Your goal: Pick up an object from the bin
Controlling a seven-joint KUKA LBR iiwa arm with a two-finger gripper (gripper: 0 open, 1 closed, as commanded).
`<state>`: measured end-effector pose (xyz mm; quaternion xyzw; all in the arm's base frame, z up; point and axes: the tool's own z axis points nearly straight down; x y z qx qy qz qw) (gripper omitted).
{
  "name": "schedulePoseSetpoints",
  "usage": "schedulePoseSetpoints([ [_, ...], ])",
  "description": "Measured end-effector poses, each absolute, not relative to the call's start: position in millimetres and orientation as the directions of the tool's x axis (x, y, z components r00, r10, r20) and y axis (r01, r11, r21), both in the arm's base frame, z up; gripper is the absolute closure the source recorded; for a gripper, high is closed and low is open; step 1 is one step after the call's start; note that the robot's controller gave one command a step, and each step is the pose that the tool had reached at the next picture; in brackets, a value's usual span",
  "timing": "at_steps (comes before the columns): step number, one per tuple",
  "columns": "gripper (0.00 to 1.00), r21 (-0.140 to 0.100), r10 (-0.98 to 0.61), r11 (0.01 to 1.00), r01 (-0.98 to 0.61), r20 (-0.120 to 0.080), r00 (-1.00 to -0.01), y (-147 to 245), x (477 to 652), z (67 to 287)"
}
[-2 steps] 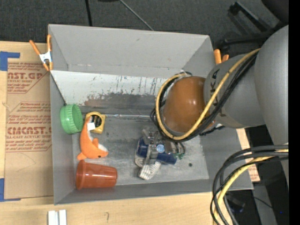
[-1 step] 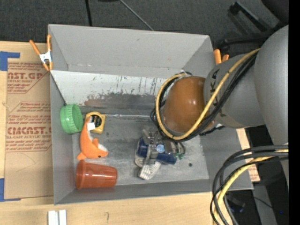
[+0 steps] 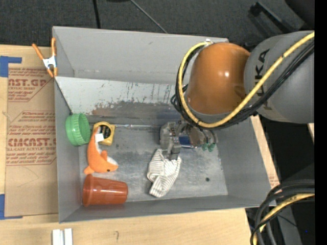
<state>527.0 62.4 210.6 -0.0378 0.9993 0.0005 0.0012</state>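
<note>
End effector (image 3: 172, 146) low in the bin (image 3: 127, 55), at the upper end of a crumpled white cloth (image 3: 163, 175), touching or just above it. Cannot tell whether it's apart or closed; the wrist hides that. Cloth lies flat on the bin floor, not lifted. Well apart, toward the view's left of the end effector: orange fish toy (image 3: 99, 158), yellow tape measure (image 3: 105, 133), green lid (image 3: 77, 129), red cup (image 3: 104, 193) on its side. Likely approach done; grasp and lift still to do.
</note>
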Motion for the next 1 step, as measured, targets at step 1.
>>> schedulePoseSetpoints([
  [1,0.00,0.001,-0.076,0.997,-0.076,-0.002,-0.997,62.6,527.0,210.5],
])
